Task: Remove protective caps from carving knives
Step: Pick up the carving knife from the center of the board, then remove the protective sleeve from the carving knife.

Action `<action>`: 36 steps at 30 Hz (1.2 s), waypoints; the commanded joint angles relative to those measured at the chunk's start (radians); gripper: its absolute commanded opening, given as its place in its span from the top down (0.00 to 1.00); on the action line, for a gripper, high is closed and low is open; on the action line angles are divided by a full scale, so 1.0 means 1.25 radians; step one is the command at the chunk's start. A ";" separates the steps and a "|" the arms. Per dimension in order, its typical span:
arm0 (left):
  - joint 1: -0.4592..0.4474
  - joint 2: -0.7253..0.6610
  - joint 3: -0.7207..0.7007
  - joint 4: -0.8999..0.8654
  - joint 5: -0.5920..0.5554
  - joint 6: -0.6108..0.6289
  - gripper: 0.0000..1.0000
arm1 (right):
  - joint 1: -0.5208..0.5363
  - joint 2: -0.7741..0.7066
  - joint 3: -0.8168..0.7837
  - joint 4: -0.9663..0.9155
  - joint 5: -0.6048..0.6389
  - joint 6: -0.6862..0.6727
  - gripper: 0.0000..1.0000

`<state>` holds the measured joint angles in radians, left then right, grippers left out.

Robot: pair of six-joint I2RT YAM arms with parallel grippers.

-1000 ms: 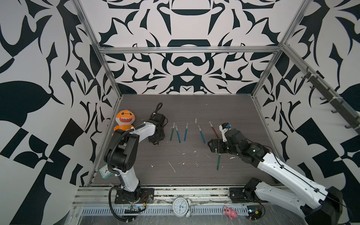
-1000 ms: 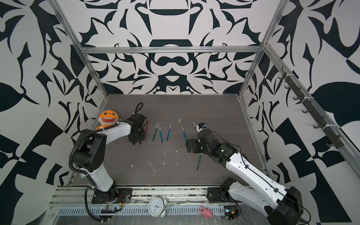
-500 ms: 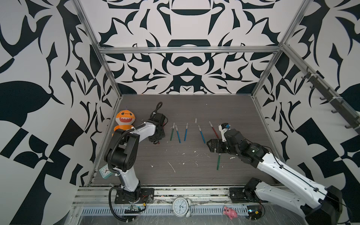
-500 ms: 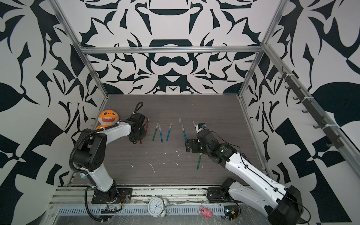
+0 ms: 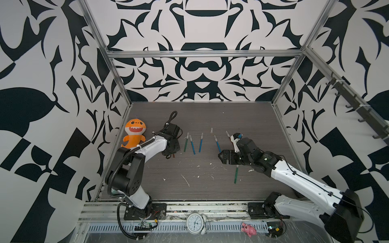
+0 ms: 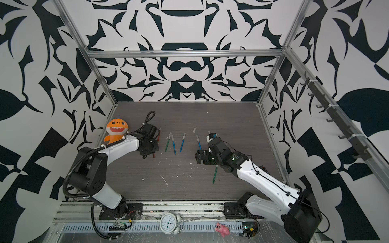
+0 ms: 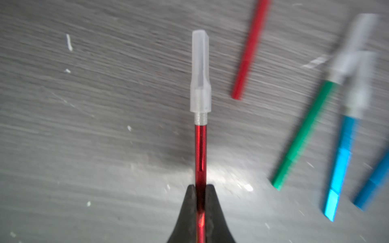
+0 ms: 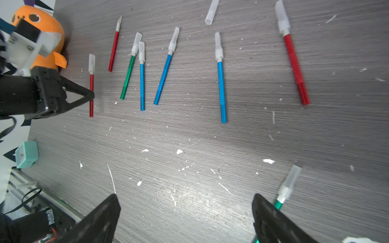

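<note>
My left gripper (image 7: 200,186) is shut on the handle of a red carving knife (image 7: 200,147), whose whitish protective cap (image 7: 200,71) is still on its tip. In a top view that gripper (image 5: 171,150) sits low at the row's left end. The right wrist view shows an uncapped red knife (image 8: 113,50), capped green (image 8: 128,75), blue (image 8: 142,84) and red (image 8: 295,69) knives, and a loose cap (image 8: 211,11). My right gripper (image 8: 185,202) stands open above the table, with a capped green knife (image 8: 279,205) beside one finger.
An orange shark plush (image 5: 134,134) lies by the left wall, close behind my left arm. A small teal box (image 8: 26,154) sits near the left front. White flecks (image 5: 186,181) dot the table. A clock (image 5: 194,223) and a pink toy (image 5: 248,228) lie on the front rail.
My left gripper has closed on the red knife's handle. My right gripper has drifted slightly to the left and stays open.
</note>
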<state>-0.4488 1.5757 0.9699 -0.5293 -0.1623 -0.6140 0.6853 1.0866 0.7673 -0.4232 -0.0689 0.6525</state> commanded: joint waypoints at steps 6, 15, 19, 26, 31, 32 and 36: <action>-0.149 -0.181 -0.095 0.001 0.033 0.067 1.00 | -0.022 0.108 0.130 0.103 -0.121 0.034 0.00; -0.294 -0.276 -0.177 0.109 0.035 0.112 1.00 | -0.038 0.267 0.202 0.212 -0.204 0.100 0.16; -0.312 -0.290 -0.194 0.155 0.060 0.122 1.00 | -0.037 0.322 0.208 0.268 -0.223 0.148 0.26; -0.327 -0.266 -0.190 0.188 0.069 0.123 1.00 | -0.008 0.377 0.213 0.335 -0.228 0.180 0.33; -0.336 -0.252 -0.188 0.196 0.064 0.123 1.00 | 0.005 0.382 0.209 0.360 -0.212 0.186 0.37; -0.336 -0.251 -0.187 0.197 0.062 0.123 1.00 | 0.007 0.381 0.203 0.369 -0.211 0.190 0.37; -0.339 -0.248 -0.184 0.199 0.061 0.122 1.00 | 0.013 0.389 0.197 0.381 -0.203 0.192 0.41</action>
<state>-0.8658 1.2591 0.7387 -0.2955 -0.0883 -0.4694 0.6964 1.5795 0.9909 0.0002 -0.3401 0.8806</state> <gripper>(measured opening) 0.089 0.600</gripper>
